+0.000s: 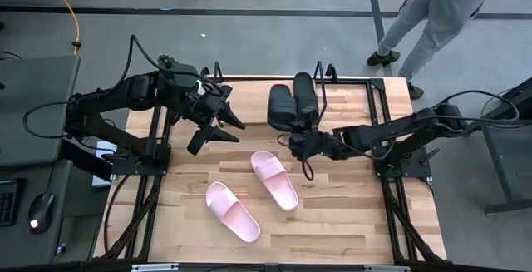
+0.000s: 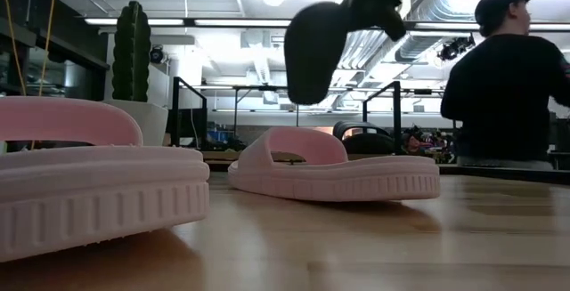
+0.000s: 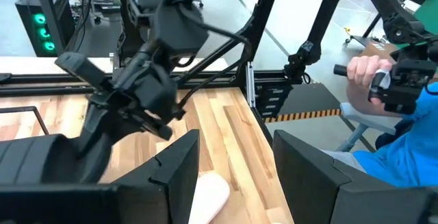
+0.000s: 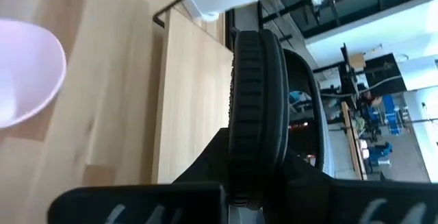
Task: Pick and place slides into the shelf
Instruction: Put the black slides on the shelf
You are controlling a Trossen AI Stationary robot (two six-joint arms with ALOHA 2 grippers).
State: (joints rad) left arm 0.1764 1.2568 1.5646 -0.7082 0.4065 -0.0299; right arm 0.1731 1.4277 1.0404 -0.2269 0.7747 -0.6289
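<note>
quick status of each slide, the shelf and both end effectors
black slide in grip: lifted, clamped on edge by the right end effector
second black slide: near the shelf, resting place unclear
pink slides: flat on the table, strap up, untouched
shelf: at the table's back, contents unclear
left end effector: open, empty

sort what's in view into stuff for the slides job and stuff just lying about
For the job:
- two pink slides on the table
- black slide held by the shut right gripper
- second black slide beside it
- shelf, wire frame at the far edge
- left gripper, open, waiting

Just about:
- white plant pot with cactus
- person behind the table
</note>
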